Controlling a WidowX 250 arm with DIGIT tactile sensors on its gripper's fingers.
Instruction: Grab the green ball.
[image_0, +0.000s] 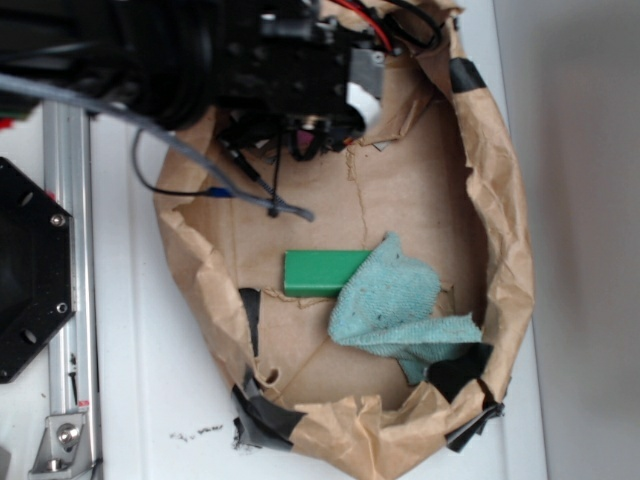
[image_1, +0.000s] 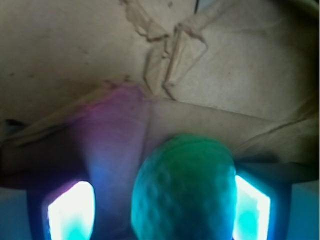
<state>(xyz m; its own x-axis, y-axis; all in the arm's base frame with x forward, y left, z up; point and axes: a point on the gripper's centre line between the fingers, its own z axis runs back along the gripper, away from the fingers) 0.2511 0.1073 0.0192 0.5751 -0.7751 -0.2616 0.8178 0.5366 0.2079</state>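
We judge the green ball (image_1: 184, 192) to be light and fairly firm, with a finely dimpled matte skin that should give the fingers some bite. Being round, it can still squirt out if squeezed off-centre, so the hold belongs across its widest part, 1 finger on each side.

In the wrist view the ball fills the lower middle of the picture, sitting between the 2 fingers (image_1: 70, 210) of the gripper (image_1: 160, 212). The right one lies against the ball's right edge or just beside it; the left one stands clearly apart from the ball, with a dark gap between them. So the fingers are spread and straddle the ball, not clamped on it. The ball sits nearer the right finger than the left, which we think may nudge it sideways as the gap shuts.

The ball rests on the crumpled brown paper (image_1: 240, 75) lining the work area. In the exterior view the arm (image_0: 250, 60) covers that spot at the top of the paper nest, and the ball is hidden there. The green block (image_0: 322, 272) and the teal cloth (image_0: 395, 305) lie well apart from the gripper, lower down.
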